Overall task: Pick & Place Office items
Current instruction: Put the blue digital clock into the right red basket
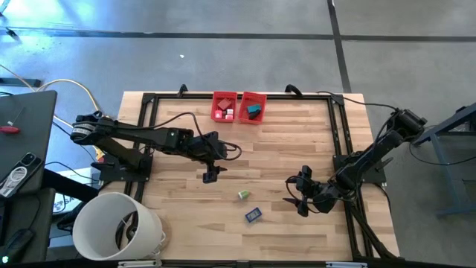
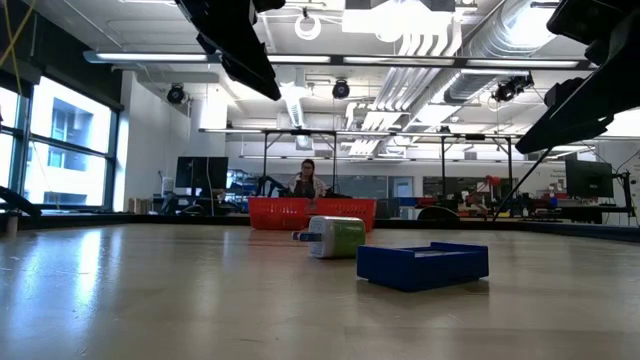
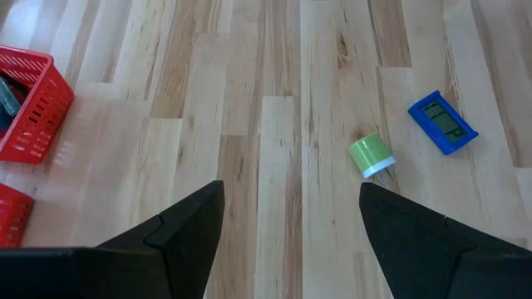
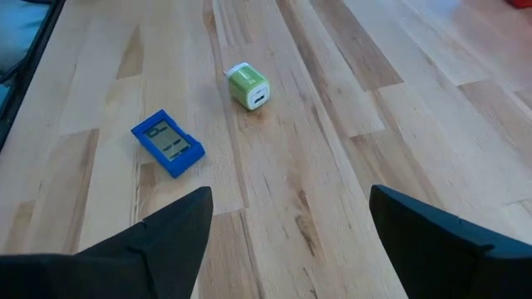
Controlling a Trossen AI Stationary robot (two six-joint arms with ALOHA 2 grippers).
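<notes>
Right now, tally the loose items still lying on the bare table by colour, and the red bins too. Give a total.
Green item: 1
Blue item: 1
Red bins: 2, side by side at the table's far edge
Total: 4 things. Both loose items lie apart between the left claw and the right claw, both empty.

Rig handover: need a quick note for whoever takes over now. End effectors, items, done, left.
Left end effector: open, empty, above the table middle.
Right end effector: open, empty, at the table's right side, facing the loose items.
Done: several small items already lie in the two red bins at the far edge.
Left: the green item and the blue item lie apart on the wooden table, neither touched.
The white bucket stands at the near left corner.
</notes>
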